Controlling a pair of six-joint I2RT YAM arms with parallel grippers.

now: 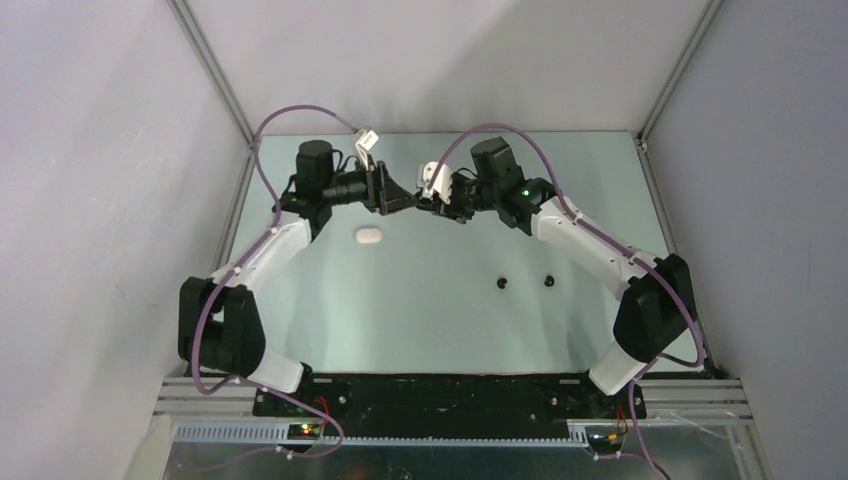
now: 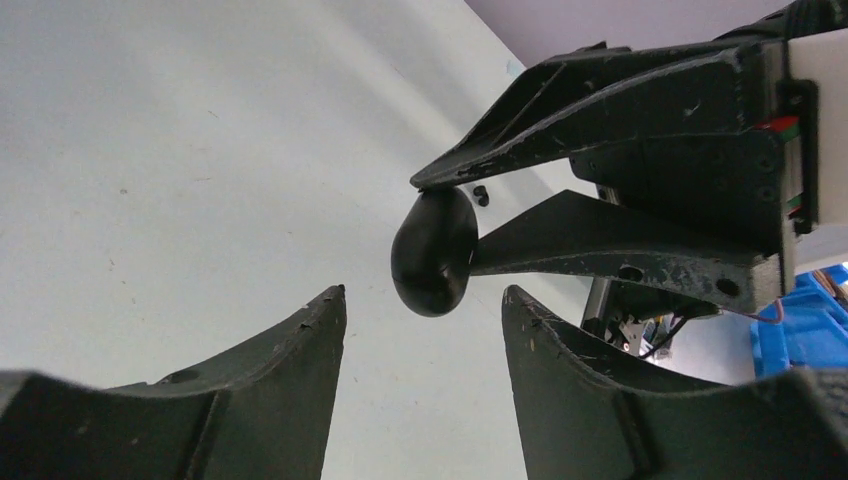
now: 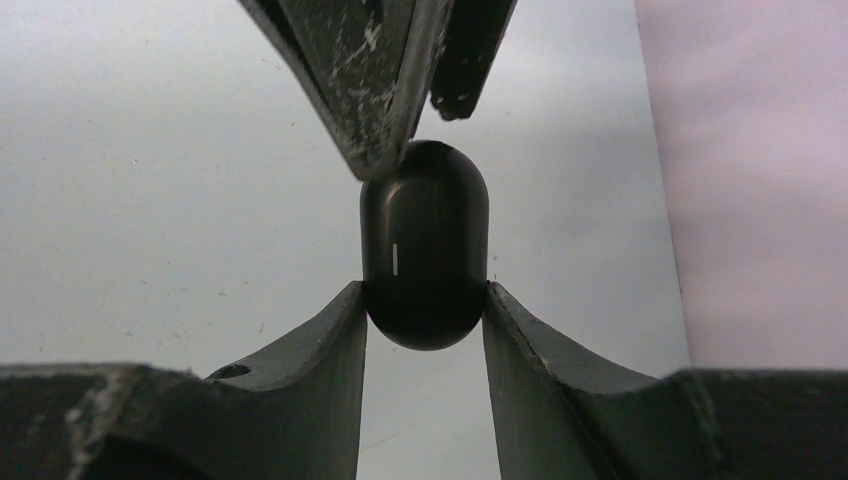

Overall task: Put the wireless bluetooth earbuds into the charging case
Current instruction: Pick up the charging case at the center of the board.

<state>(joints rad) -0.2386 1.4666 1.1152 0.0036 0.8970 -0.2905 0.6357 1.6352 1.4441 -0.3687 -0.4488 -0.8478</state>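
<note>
the right gripper [image 3: 424, 292] clamps the black charging case [image 3: 425, 240] by its lower end. the case's long axis stands upright in the right wrist view, free end pointing at the left gripper [image 2: 424, 292], whose jaws stand open with tips straddling that end, one seemingly touching. two black earbuds [image 1: 503, 283] lie on the table [image 1: 420, 330], lower centre-right and well apart, nearer the right arm. a white case [image 1: 369, 236] sits left of centre.

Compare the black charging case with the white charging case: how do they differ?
Colour: the black charging case is dark and glossy, while the white charging case is pale. Position: the black one is clamped in the right gripper, off the table; the white one lies free on it, untouched. Both are rounded pill shapes.
</note>
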